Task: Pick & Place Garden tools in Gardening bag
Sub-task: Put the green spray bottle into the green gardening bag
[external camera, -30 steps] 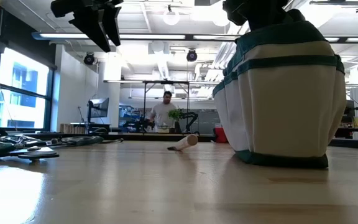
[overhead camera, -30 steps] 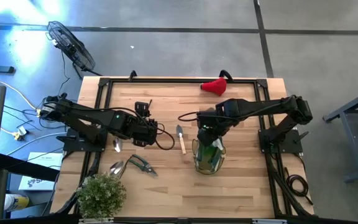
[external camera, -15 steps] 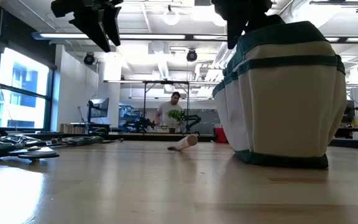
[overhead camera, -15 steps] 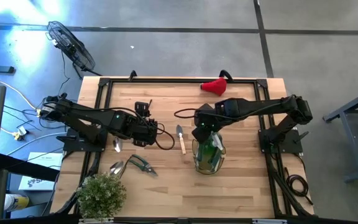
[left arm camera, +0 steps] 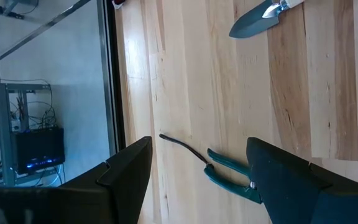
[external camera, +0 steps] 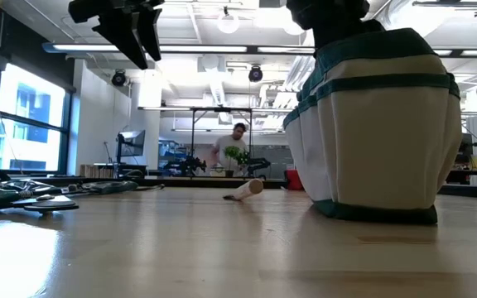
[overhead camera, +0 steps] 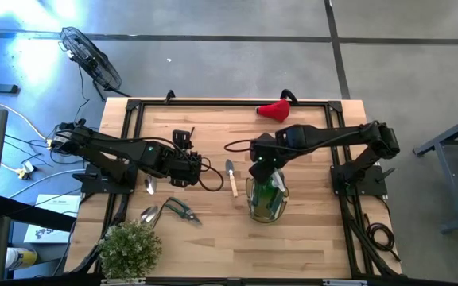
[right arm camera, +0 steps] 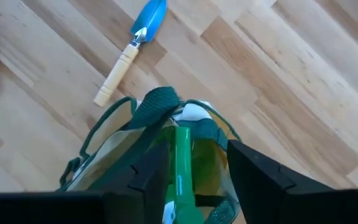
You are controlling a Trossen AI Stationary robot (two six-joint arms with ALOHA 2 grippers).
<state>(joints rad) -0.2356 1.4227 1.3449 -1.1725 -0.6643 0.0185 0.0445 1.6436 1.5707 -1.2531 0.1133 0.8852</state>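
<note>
The gardening bag [overhead camera: 264, 199] stands upright on the wooden table [overhead camera: 308, 238], toward the right arm's side of the middle, its rounded mouth facing up; in the low view it fills the right part of the scene as a pale fabric body with green bands [external camera: 379, 124]. The right gripper [overhead camera: 259, 168] hangs directly over the bag's mouth at its far rim, and in the right wrist view its two dark fingers [right arm camera: 148, 177] stand apart on either side of a green spray bottle [right arm camera: 180, 165] that sits upright inside the bag; the fingers do not visibly press on the bottle. A wooden-handled trowel [overhead camera: 230, 176] lies flat on the table just beside the bag on the side toward the left arm, apart from it, its metal blade pointing to the far edge and its handle toward the near edge. The left gripper [overhead camera: 188, 167] hovers above the table between the trowel and the left arm's base, its fingers [left arm camera: 129, 171] spread wide with nothing between them. Below it, nearer the front edge, the green-handled pruners [overhead camera: 181, 211] lie on the table, with a silver scoop [overhead camera: 149, 214] just beside them and a second silver scoop [overhead camera: 149, 185] a little farther back. A red piece [overhead camera: 274, 110] rests near the table's far edge, well apart from the bag. A bushy potted plant [overhead camera: 130, 248] stands at the near left corner. Beyond the table, in the low view, a person [external camera: 237, 149] stands far back in the room.
</note>
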